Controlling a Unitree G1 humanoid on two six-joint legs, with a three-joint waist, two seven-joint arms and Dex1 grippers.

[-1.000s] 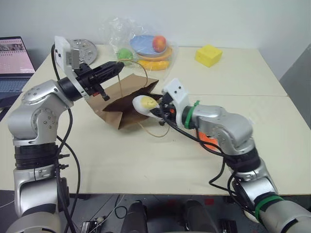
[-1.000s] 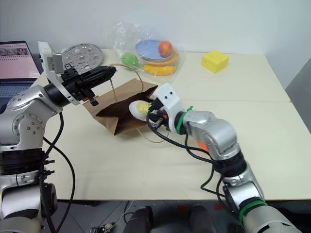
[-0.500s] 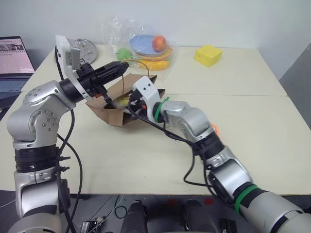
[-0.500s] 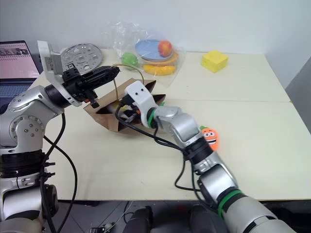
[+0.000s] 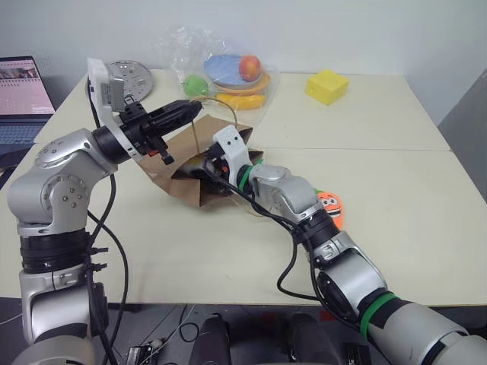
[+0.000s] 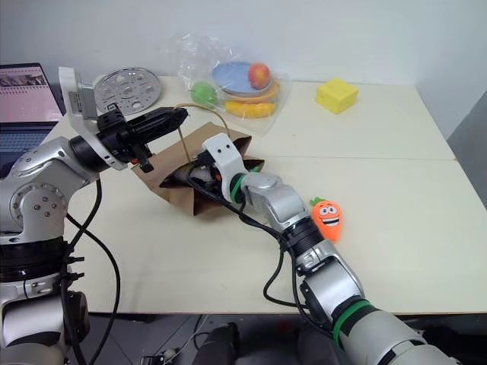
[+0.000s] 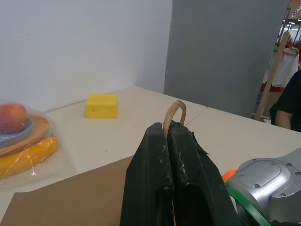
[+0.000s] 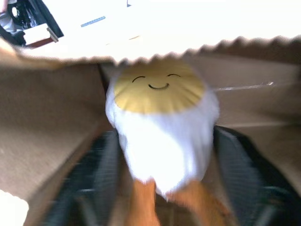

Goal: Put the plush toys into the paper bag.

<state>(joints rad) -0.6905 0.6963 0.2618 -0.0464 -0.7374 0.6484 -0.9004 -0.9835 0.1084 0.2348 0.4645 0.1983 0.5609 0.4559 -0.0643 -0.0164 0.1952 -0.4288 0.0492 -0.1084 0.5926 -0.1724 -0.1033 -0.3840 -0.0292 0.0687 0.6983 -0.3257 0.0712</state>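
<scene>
The brown paper bag (image 5: 194, 192) lies on its side on the table, mouth toward my right arm. My left gripper (image 5: 190, 110) is shut on the bag's tan loop handle (image 7: 175, 109) and holds it up. My right gripper (image 5: 204, 163) reaches into the bag's mouth. In the right wrist view its fingers (image 8: 101, 174) stand open on either side of the white egg plush toy (image 8: 160, 122), which lies inside the bag with its yolk face toward the wrist. The orange carrot plush toy (image 6: 327, 217) lies on the table to the right of my right forearm.
A clear plastic bag (image 5: 228, 76) with a plate of fruit sits behind the paper bag. Further right at the back is a yellow block (image 5: 326, 86). A round metal disc (image 5: 129, 76) and a laptop (image 5: 23, 99) are at the back left.
My right gripper carried the egg from just outside the bag's mouth into the bag, and its fingers have spread apart. The left gripper kept hold of the handle.
</scene>
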